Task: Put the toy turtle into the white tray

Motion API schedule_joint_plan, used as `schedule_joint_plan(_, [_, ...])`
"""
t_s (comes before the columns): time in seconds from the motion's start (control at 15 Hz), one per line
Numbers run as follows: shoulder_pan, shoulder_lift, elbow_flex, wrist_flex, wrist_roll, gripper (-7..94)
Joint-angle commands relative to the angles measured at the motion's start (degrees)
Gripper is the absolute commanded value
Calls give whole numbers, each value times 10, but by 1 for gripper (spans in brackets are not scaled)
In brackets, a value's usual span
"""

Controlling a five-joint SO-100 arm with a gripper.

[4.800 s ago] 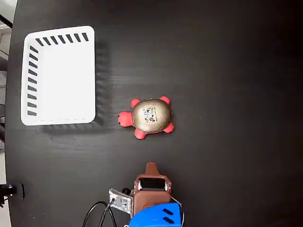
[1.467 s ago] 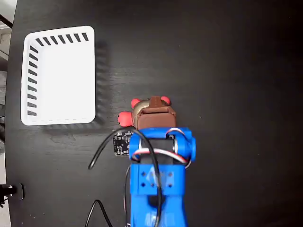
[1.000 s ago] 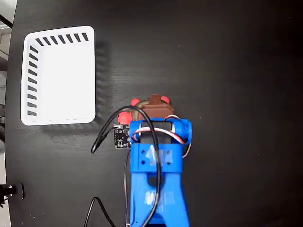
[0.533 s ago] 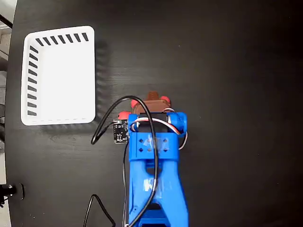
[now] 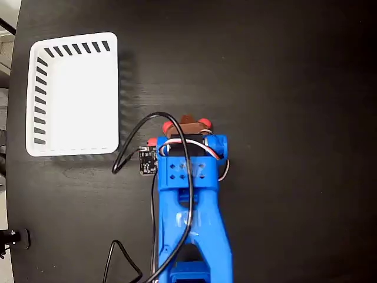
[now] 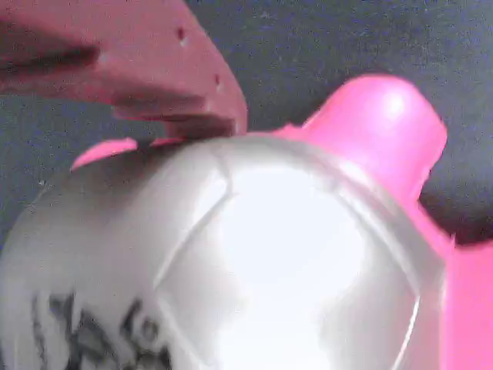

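From the fixed view overhead, the blue arm point(image 5: 189, 212) reaches up from the bottom edge across the black table point(image 5: 283, 88), and its wrist covers most of the toy turtle point(image 5: 203, 123), which sits near the middle of the table, well apart from the white tray point(image 5: 73, 94) at the upper left. Only bits of the turtle peek out around the arm: two red feet at the top and a red patch at the left (likely the head). The brown tip of the gripper point(image 5: 189, 124) shows between the two upper feet. A black cable point(image 5: 154, 121) loops from the wrist out to the left, past a small circuit board point(image 5: 147, 160) fixed beside the arm. In the wrist view the turtle's shell point(image 6: 223, 262) fills most of the picture, pale and glossy under the glare, with black markings at the lower left; a pink foot point(image 6: 377, 123) sticks out at the upper right. One brownish finger point(image 6: 139, 69) comes in from the upper left and ends right at the shell's top edge, seemingly touching it. The other finger is out of sight, so whether the gripper is clamped on the turtle or standing apart around it cannot be told.
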Motion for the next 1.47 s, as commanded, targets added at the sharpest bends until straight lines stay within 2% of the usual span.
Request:
schedule_joint_plan(0.0, [5,13,-22,10,3,9])
schedule_joint_plan(0.07, [7,14,-23,7,6,-1])
schedule_joint_plan(0.27, [11,37,-16,5,15,-1])
schedule_joint_plan(0.67, [-18,167,-138,192,64,-1])
schedule_joint_plan(1.0, [-119,171,-312,286,127,-1])
schedule_joint_plan(1.4, [-243,-4,-584,321,166,-1])
